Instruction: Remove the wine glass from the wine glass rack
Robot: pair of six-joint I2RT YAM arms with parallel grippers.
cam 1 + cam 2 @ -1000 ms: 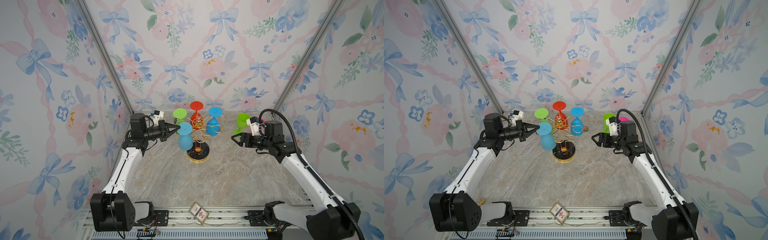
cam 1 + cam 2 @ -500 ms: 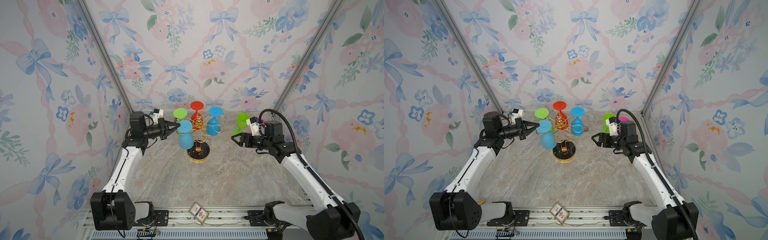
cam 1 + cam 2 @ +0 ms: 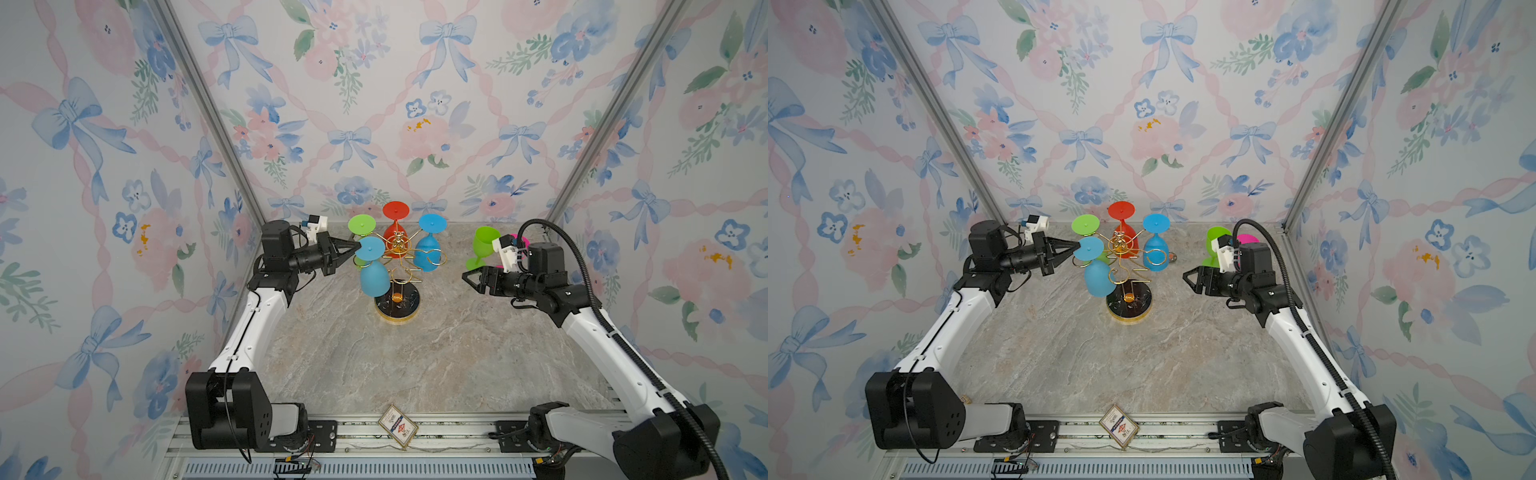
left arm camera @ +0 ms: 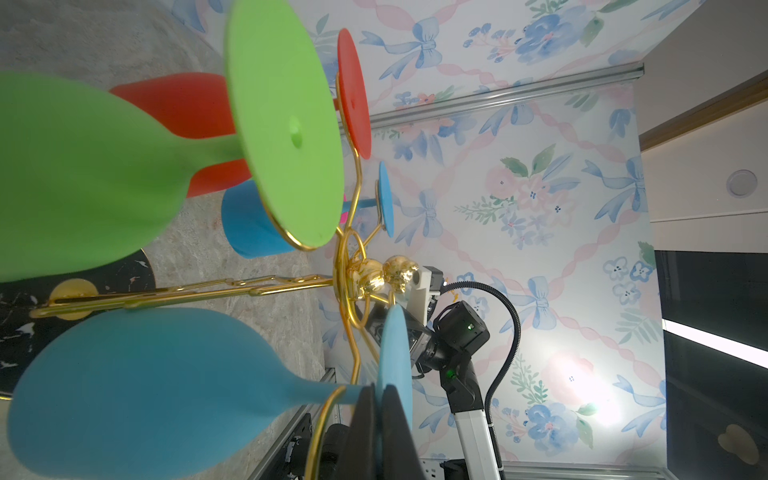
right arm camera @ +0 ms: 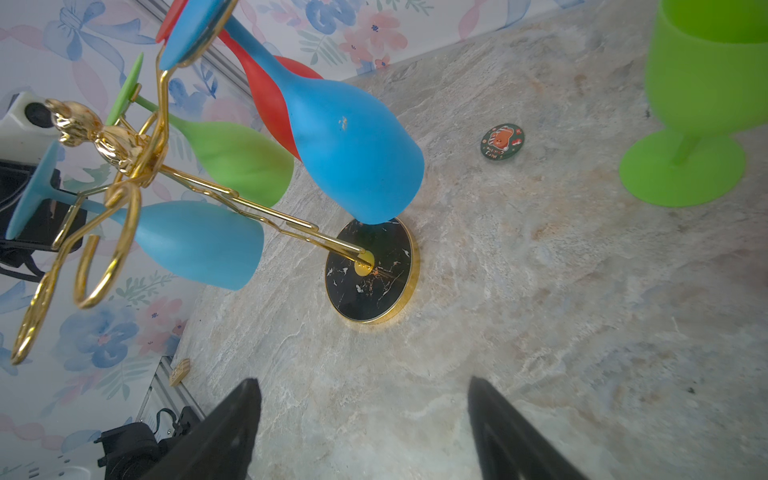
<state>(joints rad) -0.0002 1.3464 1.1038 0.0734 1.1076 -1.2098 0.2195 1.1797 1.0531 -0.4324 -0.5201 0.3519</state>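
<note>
On the marble tabletop (image 3: pixel 415 374), toward the far middle, the gold wine glass rack (image 3: pixel 398 248) is stood on its round black base (image 3: pixel 397 311), and four glasses are hung upside down from its arms. The near blue wine glass (image 3: pixel 374 279) is carried on the near-left arm, bowl downward. The left gripper (image 3: pixel 356 247) is clamped on the left edge of that glass's foot (image 4: pixel 395 353), with the fingers (image 4: pixel 401 440) pressed together over the thin disc. The right gripper (image 3: pixel 468 280) is held spread and empty, well to the right of the rack.

For a clean removal, the foot should probably be raised slightly off the wire loop (image 4: pixel 330 397) and drawn outward to the left, kept level. That way the stem is not snagged and the light rack is not dragged or tipped. The pinch is judged shallow, so slow travel is advised.
</note>
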